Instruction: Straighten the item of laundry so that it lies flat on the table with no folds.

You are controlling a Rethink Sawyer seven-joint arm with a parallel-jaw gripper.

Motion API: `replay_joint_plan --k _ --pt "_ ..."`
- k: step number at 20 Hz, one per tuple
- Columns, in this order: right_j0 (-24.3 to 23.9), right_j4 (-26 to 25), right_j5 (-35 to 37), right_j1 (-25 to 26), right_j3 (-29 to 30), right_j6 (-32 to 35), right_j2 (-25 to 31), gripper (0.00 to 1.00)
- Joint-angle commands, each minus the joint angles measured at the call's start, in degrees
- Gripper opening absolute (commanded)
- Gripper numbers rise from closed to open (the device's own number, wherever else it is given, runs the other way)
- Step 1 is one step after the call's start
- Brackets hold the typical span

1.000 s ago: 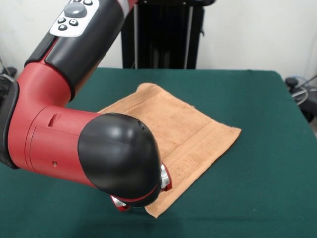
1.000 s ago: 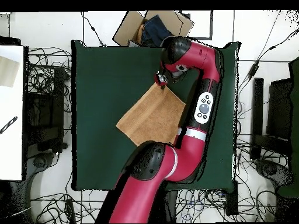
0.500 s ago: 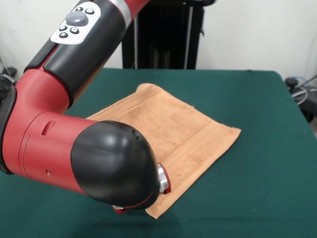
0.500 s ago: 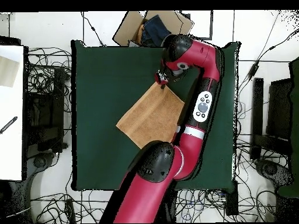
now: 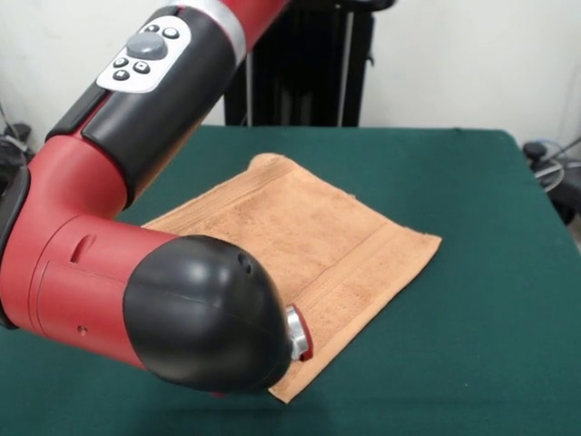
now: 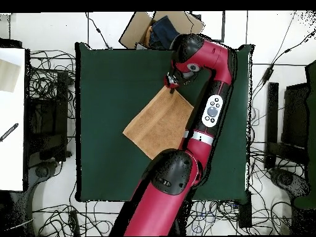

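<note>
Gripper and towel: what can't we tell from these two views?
- Gripper: front view, hidden behind the arm's black joint; overhead, too small to tell open or shut, or whether it holds the towel.
- Towel left side: front view, covered by the arm.
- Towel's right edge: overhead, under the arm, so full flatness can't be confirmed.
- Table near edge: front view, cut off by the picture's bottom edge.

The red and black Sawyer arm (image 6: 210,111) reaches from its base across to the far side, bending at a black elbow joint (image 5: 204,313) that fills the near left of the front view. Its small red gripper (image 6: 170,81) hangs low; its fingers cannot be made out.
</note>
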Motion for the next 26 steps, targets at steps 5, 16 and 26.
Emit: replay_joint_plan --k 5,16,26 --pt "0.1 -15.8 -23.3 5.4 2.4 14.8 15.0 0.0" --pt "-1.4 -26.6 -20.3 5.9 1.9 12.8 25.0 0.0" --pt "-2.6 -34.3 -18.8 6.3 1.7 11.4 31.8 0.0"
